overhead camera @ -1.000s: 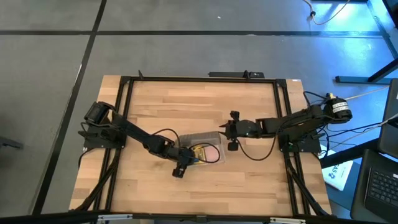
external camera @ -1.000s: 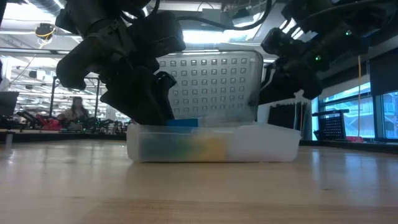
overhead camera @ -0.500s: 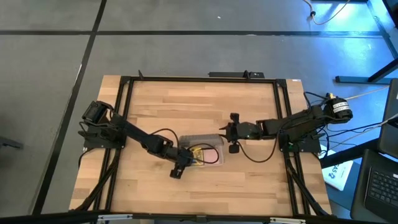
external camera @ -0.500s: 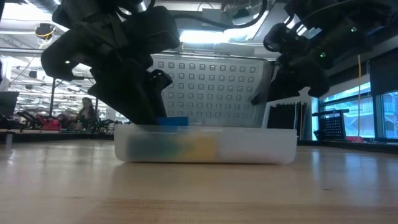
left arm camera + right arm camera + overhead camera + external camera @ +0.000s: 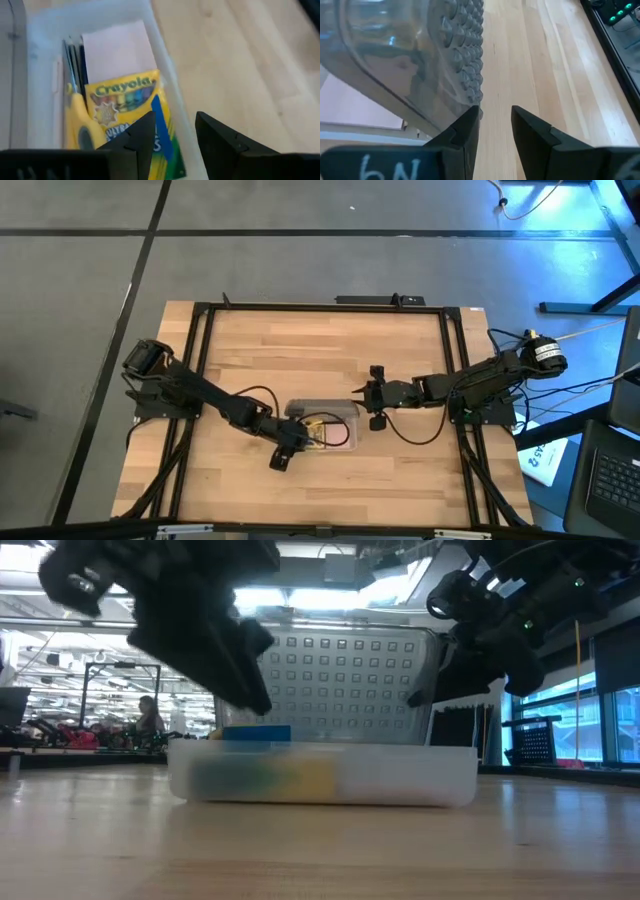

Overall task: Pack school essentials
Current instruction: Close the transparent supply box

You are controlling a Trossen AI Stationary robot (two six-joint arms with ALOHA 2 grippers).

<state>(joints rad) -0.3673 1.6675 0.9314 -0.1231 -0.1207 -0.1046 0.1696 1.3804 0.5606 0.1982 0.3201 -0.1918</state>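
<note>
A clear plastic case (image 5: 400, 775) lies on the table's middle, and its grey perforated lid (image 5: 340, 680) stands upright. Inside it are a green-and-yellow crayon box (image 5: 130, 110), a pink sticky-note pad (image 5: 117, 47), yellow-handled scissors (image 5: 77, 120) and thin pencils (image 5: 75, 65). My left gripper (image 5: 173, 120) hovers open at the case's near left corner (image 5: 292, 442). One finger is over the crayon box and one is outside the case's wall (image 5: 177, 130), and in the low view the tips are above the rim. My right gripper (image 5: 495, 112) is open at the lid's right end. My right gripper touches the lid with the outer side of one finger (image 5: 470, 120), at the lid's right end (image 5: 476, 97). It comes from the table's right, slanting down. Only bare table shows between its fingers. The lid stands upright on the case's far side.
Black frame rails (image 5: 200, 380) border the table on the left, right and far sides. Bare wood (image 5: 330, 490) lies between the case and the near edge. A cable (image 5: 410, 430) hangs below my right arm. A person (image 5: 150, 715) shows far off in the room.
My left gripper has moved up and toward the table's near left, rising clear of the case's rim. The case has slid a little toward the near edge, its left end most, with the lid still upright.
</note>
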